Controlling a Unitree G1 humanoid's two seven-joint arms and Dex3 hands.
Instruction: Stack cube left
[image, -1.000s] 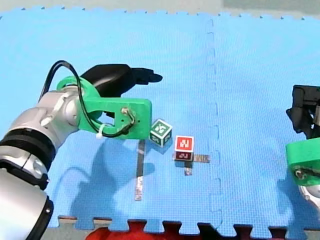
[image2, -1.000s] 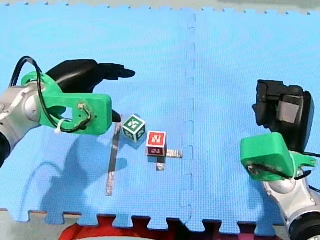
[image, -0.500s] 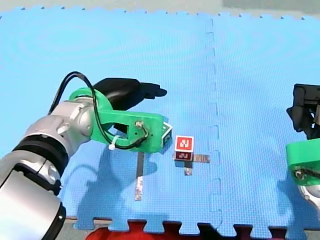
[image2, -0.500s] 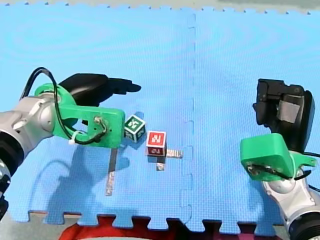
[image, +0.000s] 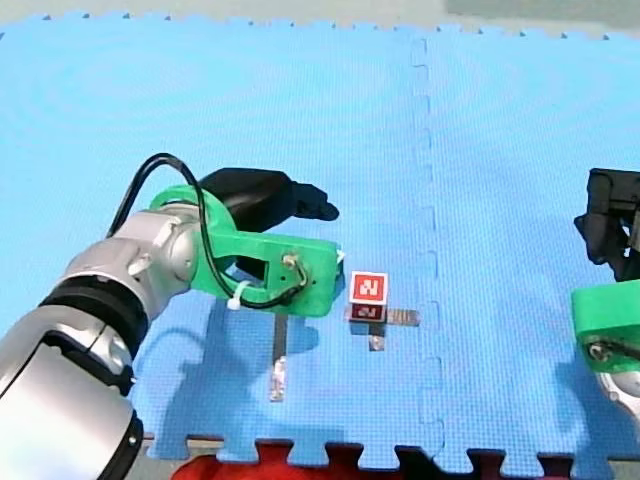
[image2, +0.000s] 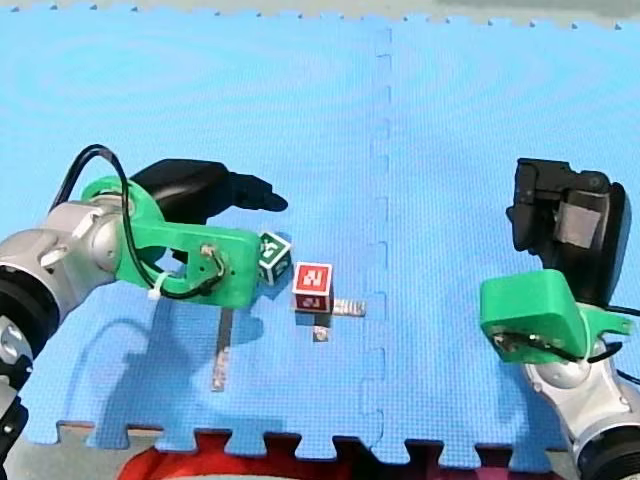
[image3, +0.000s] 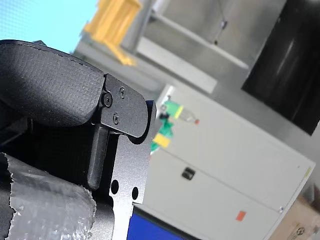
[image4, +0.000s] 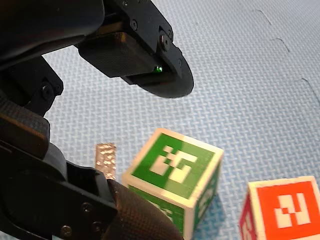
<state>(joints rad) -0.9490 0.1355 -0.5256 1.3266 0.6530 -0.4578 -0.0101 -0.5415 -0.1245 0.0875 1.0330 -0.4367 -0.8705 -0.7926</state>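
Since the frame a second ago, the left hand (image: 268, 196) has travelled right and down, and its green wrist bracket (image: 292, 282) now covers most of the green cube (image2: 275, 252) in the first head view. You see the cube on the blue foam mat (image: 480, 120), just left of the red cube (image: 368, 289) and near it but apart. In the second wrist view, the left hand's fingers (image4: 150, 60) bracket the green cube (image4: 175, 172): one finger hangs above it with mat showing between, while a dark pad (image4: 135, 220) overlaps its lower corner. The hand is released, grasping nothing. The red cube sits over a short strip of silver tape (image: 402, 318); a longer strip (image: 279, 352) runs toward the mat's near edge. The right hand (image2: 560, 222) stands at the mat's right side, well apart from both cubes and holding nothing; you cannot tell whether it is released or clenched.
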